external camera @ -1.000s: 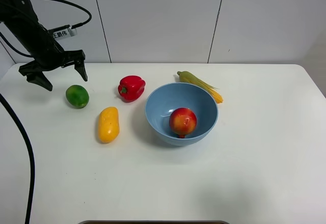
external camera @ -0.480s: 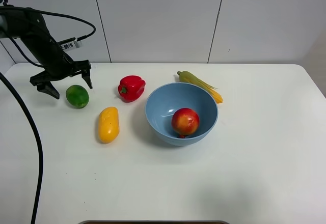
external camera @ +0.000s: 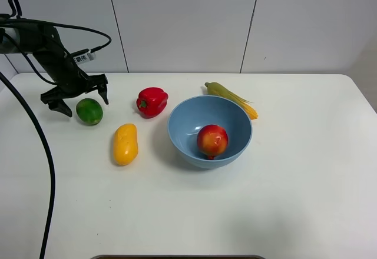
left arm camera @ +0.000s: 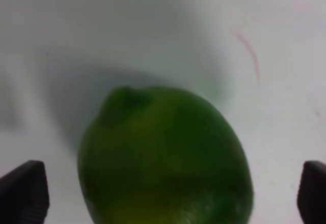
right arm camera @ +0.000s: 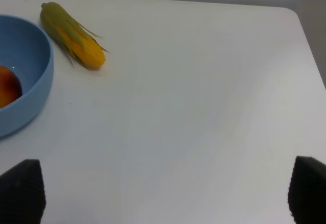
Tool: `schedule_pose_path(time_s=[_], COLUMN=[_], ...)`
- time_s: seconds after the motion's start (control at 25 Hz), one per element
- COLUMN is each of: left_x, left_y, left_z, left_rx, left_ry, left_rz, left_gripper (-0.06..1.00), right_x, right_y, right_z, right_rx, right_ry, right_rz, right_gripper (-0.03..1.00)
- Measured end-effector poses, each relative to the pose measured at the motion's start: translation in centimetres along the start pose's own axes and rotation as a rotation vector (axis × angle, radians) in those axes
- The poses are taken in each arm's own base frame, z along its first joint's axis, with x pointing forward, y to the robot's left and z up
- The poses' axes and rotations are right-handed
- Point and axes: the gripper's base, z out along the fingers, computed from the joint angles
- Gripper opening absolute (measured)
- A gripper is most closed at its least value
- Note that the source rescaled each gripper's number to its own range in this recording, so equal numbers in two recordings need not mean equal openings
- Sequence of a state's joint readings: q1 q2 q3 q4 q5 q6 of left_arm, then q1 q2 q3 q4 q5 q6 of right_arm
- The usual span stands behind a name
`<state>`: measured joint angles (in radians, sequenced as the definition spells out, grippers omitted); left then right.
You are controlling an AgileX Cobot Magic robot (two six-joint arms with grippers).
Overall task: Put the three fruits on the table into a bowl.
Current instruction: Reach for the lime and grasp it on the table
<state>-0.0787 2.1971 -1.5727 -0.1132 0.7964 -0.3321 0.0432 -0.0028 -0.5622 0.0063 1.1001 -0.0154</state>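
Hovering over the lime [left arm camera: 165, 158], left tool [external camera: 86, 106] has jaws wide apart w/ the fruit btwn them; right tool [right arm camera: 163, 193] also apart, empty. Red fruit [external camera: 212, 140] sits in blue bowl [external camera: 177, 130]; mango [external camera: 125, 143] lies beside it. Risk: off-centre squeeze may roll lime away. Plain white surface [external camera: 294, 200], pale panelled wall behind.

Robotics lab bench, not a kitchen. Far side: bare white panelled wall [external camera: 182, 23] with dark vertical seams. Plain white tabletop with rounded corners [external camera: 294, 182] fills the rest. Black robot arm [external camera: 56, 56] far left, white printed label tag [external camera: 82, 56] on it, loose black cable [external camera: 51, 176] trailing down the near left. Props laid out on the surface: deep light-blue plastic bowl [external camera: 191, 118], glossy red bell pepper [external camera: 152, 101].
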Motion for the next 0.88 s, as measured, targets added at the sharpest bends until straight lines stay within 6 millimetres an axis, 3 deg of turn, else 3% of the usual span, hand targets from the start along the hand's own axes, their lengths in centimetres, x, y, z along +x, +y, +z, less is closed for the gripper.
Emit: schedule_pose_path(time_s=[0.44,0.88], left_x=[0.2,0.2], left_y=[0.5,0.8], left_z=[2.2,3.0], left_rx=[-0.038,-0.056], left_ry=[0.025,0.021], left_rz=[-0.018,-0.010], left_gripper=[1.00,1.00], right_x=[0.0,0.0], right_y=[0.0,0.0], right_z=[0.0,0.0], right_rx=[0.000,0.000], right_ry=[0.000,0.000], right_rz=[0.000,0.000], right_gripper=[0.84,0.84])
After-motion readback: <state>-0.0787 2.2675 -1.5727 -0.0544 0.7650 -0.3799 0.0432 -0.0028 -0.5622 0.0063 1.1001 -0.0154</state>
